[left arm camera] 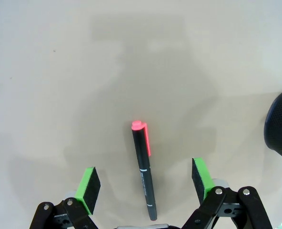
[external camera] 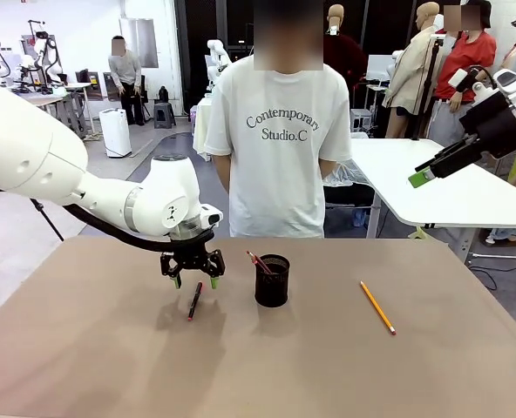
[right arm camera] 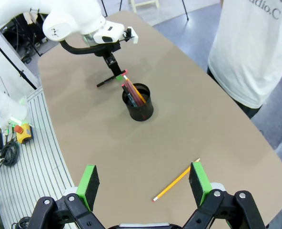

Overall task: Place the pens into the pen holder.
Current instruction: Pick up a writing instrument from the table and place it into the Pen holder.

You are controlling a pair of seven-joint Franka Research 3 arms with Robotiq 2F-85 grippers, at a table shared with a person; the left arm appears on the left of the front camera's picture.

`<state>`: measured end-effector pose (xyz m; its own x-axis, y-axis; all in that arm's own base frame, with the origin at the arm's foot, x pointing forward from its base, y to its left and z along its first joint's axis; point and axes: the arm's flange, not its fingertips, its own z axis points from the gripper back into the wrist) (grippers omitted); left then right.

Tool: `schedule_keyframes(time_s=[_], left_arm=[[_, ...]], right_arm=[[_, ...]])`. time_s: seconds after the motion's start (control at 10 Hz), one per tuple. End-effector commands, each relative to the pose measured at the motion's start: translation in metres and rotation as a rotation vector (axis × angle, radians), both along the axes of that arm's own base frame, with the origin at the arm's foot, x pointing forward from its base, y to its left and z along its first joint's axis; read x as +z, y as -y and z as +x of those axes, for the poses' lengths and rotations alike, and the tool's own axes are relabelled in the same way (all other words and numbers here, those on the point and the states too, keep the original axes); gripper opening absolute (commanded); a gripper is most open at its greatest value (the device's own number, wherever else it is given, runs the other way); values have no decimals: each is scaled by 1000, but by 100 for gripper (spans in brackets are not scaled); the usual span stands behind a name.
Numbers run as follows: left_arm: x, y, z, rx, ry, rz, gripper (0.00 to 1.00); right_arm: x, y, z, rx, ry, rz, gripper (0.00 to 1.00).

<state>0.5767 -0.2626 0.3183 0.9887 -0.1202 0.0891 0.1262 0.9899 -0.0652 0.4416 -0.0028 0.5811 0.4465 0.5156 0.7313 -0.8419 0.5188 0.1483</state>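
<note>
Black pen flat on the table — between left gripper's wide-spread fingers.

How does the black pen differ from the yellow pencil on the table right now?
The black pen has a pink-red end and looks thicker; the yellow pencil is slimmer. The black pen lies left of the pen holder, under the open left gripper; the yellow pencil lies alone to its right. Both lie flat on the table.

Pen, pencil flat (holder upright)
</note>
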Motion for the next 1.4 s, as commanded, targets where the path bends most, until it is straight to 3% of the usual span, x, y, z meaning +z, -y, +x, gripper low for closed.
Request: schedule_keyframes(time_s=[0.0,0.8,0.9,1.3], left_arm=[[-3,-2,6,-13,19,19,100],[-16,0,10,-15,26,78,100],[-18,2,9,-10,35,92,87],[-18,1,9,-5,36,92,10]], right_arm=[[1,-1,1,4,7,9,100],[1,-1,1,4,7,9,100],[1,-1,1,4,7,9,100],[1,-1,1,4,7,9,100]])
